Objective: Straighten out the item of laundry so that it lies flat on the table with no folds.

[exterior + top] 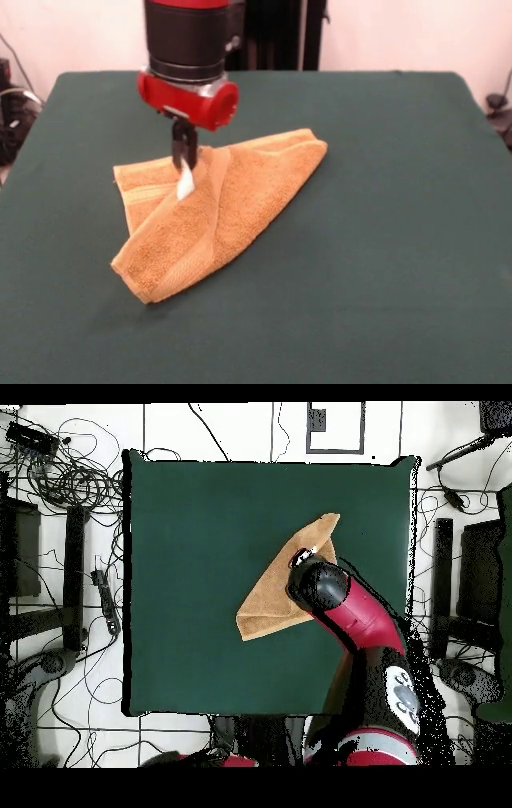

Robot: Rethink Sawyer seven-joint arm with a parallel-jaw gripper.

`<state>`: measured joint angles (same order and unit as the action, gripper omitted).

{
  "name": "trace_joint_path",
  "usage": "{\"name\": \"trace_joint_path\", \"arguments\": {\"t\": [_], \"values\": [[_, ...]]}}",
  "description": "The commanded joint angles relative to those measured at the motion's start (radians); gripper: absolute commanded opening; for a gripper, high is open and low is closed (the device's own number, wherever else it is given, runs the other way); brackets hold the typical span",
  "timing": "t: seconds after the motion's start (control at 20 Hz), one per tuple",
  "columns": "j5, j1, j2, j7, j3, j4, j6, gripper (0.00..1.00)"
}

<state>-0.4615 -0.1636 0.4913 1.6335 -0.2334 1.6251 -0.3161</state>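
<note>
1. One towel (220, 212) on the green counter (384, 200), orange-tan, sitting a little left of centre in the front view.
2. It's folded over itself: a top layer drapes diagonally from the far right corner down to the near left corner, with a lower layer poking out on the left.
3. A woven band shows on that lower layer, another along the near left edge.
4. The claw (185, 164) is raised over the middle of the towel, black fingers close together, pinching the cloth right by the small white tag (186, 182).
5. The cloth peaks up at that pinch point.
6. The red and black arm (188, 56) hangs straight above it.
7. From overhead, the towel (275, 599) reads as a triangle right of the counter's centre, arm (350, 609) covering its right side.
</note>
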Motion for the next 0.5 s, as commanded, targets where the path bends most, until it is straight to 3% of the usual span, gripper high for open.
{"name": "trace_joint_path", "arguments": {"t": [0.05, 0.3, 0.5], "values": [[0.076, 0.095, -0.087, 0.123, 0.032, -0.081, -0.074, 0.00], [0.042, 0.164, -0.164, 0.250, -0.053, -0.211, -0.193, 0.00], [0.063, 0.194, -0.198, 0.233, -0.080, -0.274, -0.233, 0.00]]}}
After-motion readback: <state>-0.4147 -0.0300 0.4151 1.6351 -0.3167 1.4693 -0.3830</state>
